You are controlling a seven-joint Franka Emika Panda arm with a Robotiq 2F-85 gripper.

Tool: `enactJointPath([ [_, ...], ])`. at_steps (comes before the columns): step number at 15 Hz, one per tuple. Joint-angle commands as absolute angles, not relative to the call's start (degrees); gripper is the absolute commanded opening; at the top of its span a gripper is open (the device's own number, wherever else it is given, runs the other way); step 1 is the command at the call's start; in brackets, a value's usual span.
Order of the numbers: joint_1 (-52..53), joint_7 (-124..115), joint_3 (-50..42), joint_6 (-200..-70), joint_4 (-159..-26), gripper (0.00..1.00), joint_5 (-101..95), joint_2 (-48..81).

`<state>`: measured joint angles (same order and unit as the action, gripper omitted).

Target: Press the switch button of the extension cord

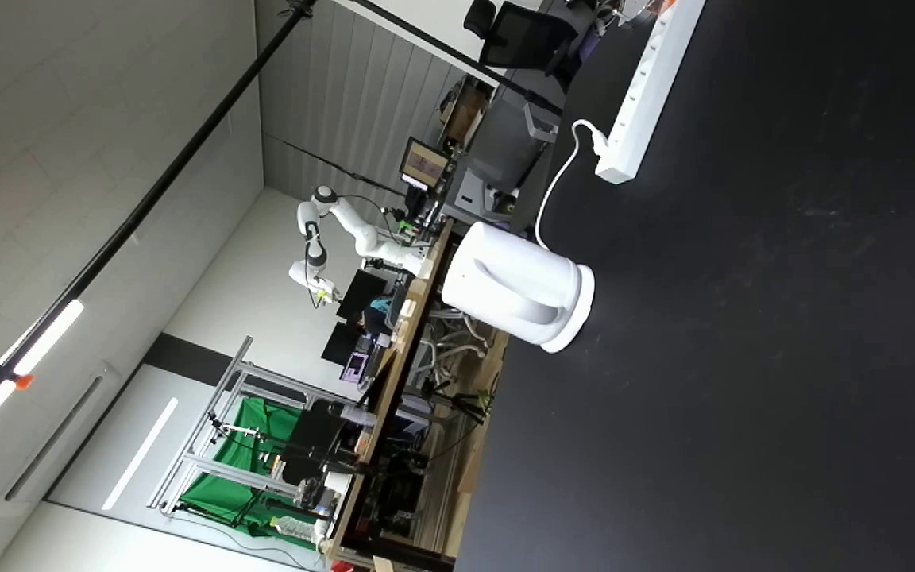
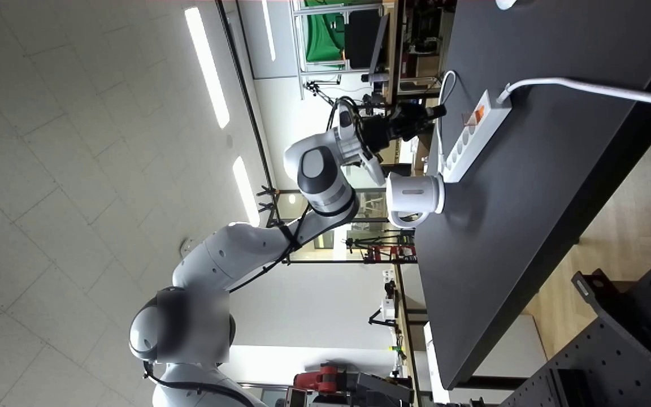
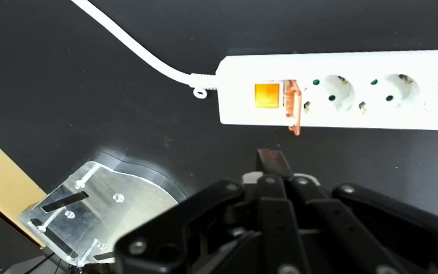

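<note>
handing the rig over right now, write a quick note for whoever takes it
Gripper: shut, nothing seen in it, clear of the orange button.
Extension cord: on the dark table, button at the end by the cable, red cover flipped up beside it.
Done: cover open; I can't tell whether the button has been pressed.
Left: if it hasn't, probably move over and press with the shut gripper.

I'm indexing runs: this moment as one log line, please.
end effector: closed, empty | extension cord: on table | orange switch: flap open, no contact
</note>
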<state>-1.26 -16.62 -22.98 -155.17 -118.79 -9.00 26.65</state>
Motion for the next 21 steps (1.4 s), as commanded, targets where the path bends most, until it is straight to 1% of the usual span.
enactJointPath([
  [1, -2.2, -18.0, -23.0, -153.7, -119.8, 0.00, -9.9, 24.8],
  [6, -4.2, -15.9, -22.9, -157.2, -123.4, 0.00, -10.3, 22.7],
  [14, -8.2, -10.3, -19.5, -164.1, -126.2, 0.00, -6.5, 21.8],
  [21, -11.7, -5.0, -14.5, -163.5, -125.5, 0.00, -0.8, 23.2],
])
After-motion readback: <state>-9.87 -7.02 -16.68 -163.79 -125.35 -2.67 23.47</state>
